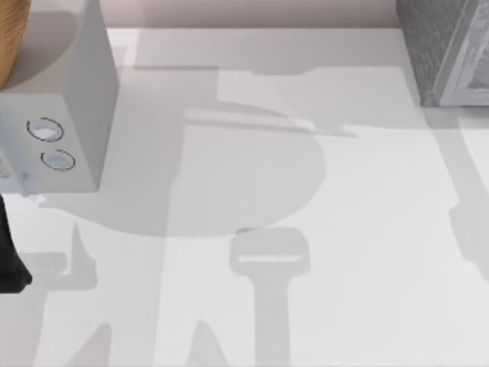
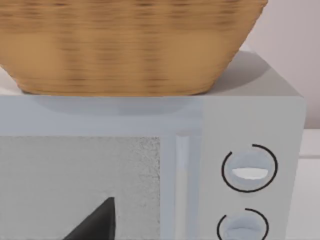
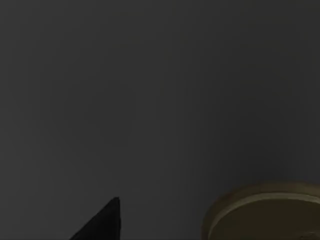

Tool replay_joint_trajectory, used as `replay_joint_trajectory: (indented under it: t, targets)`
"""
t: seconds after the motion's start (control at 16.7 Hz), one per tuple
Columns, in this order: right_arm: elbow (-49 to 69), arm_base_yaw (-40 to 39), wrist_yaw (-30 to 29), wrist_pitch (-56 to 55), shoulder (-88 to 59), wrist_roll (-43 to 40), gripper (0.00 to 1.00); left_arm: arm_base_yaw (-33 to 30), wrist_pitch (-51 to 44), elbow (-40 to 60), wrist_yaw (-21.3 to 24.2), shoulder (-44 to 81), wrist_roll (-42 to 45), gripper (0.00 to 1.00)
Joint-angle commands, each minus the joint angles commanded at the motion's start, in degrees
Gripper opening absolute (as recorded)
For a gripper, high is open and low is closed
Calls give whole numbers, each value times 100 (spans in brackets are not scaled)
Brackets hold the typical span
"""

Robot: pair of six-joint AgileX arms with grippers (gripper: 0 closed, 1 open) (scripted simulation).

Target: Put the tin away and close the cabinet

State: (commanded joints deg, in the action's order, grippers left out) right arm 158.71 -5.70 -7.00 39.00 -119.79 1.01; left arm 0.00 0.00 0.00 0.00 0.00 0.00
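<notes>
Tin's tucked somewhere dark, both arms mostly out of sight.

Going from the pale grey box with two dials (image 1: 57, 115) as the landmark: it sits at the top view's far left of the table (image 1: 367, 252), with a wicker basket (image 2: 130, 45) resting right on top of it. A black bit of the left arm (image 1: 9, 260) hangs just below that box at the table's left edge, and the left wrist view looks straight at the box's front with one dark fingertip (image 2: 97, 222) poking in, so can't tell how its fingers are set. Way across from the box, at the far right, is the speckled dark grey cabinet (image 1: 435, 46). The right wrist view is dark; the gold top of the tin (image 3: 270, 212) peeks in beside one fingertip (image 3: 102, 222), grip can't be told.
</notes>
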Motion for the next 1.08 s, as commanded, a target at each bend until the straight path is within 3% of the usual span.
replay_joint_trajectory:
  t: [0.48, 1.08]
  targets:
    - [-1009, 102, 126, -809, 1487, -288, 100, 0, 0, 0, 0, 0, 0, 100]
    - [-5629, 258, 563, -1891, 4762, -282, 100, 0, 0, 0, 0, 0, 0, 100]
